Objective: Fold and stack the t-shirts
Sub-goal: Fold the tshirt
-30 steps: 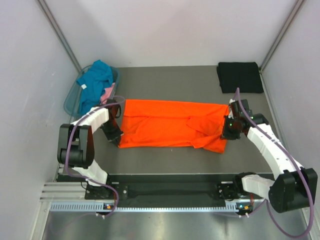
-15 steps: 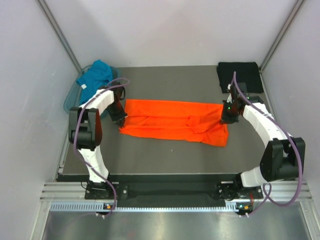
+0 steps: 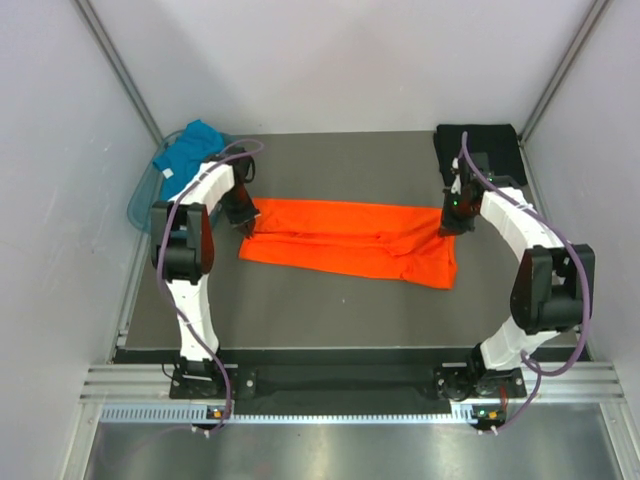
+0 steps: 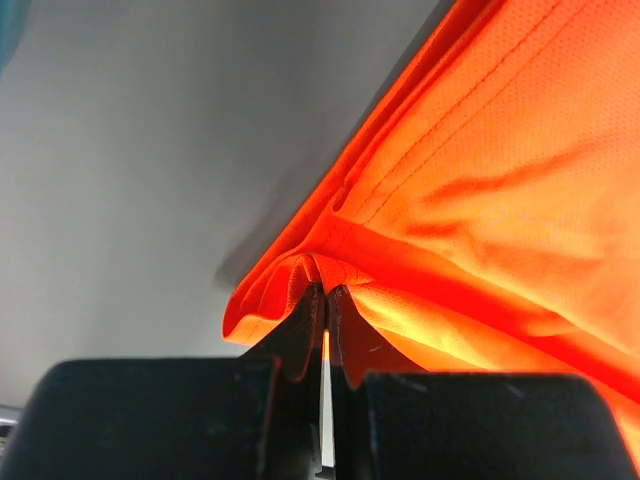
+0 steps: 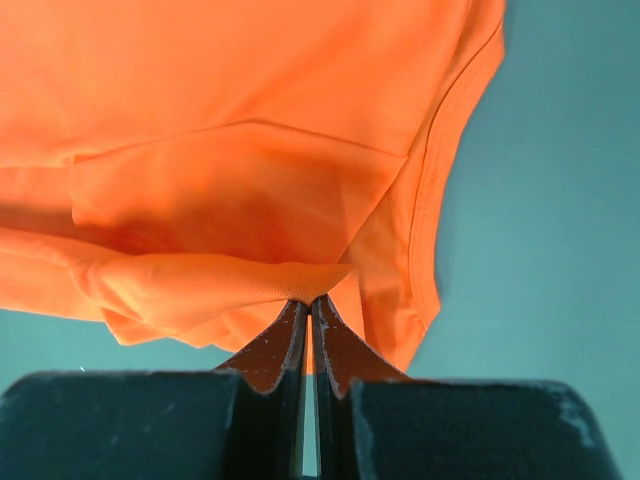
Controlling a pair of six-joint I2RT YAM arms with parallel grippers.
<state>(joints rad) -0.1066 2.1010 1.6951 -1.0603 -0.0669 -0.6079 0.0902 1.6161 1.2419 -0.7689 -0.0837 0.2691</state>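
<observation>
The orange t-shirt point(image 3: 350, 242) lies as a long folded band across the middle of the grey table. My left gripper point(image 3: 246, 217) is shut on its near left corner; in the left wrist view the cloth point(image 4: 480, 200) bunches between the closed tips of that gripper point(image 4: 325, 290). My right gripper point(image 3: 450, 222) is shut on the near right corner; in the right wrist view the shirt point(image 5: 240, 190) is pinched at the tips of that gripper point(image 5: 308, 300). A folded black t-shirt point(image 3: 480, 152) lies at the back right. A teal t-shirt point(image 3: 190, 150) sits in the basket.
The translucent blue-green basket point(image 3: 140, 200) stands at the back left beside my left arm. White walls with metal posts close in the table on three sides. Bare grey table surface point(image 3: 330, 310) shows in front of the orange shirt.
Both grippers have carried the near edge of the orange shirt away from me toward the back edge. The shirt is now a narrower folded band. Both arms are stretched further out.
</observation>
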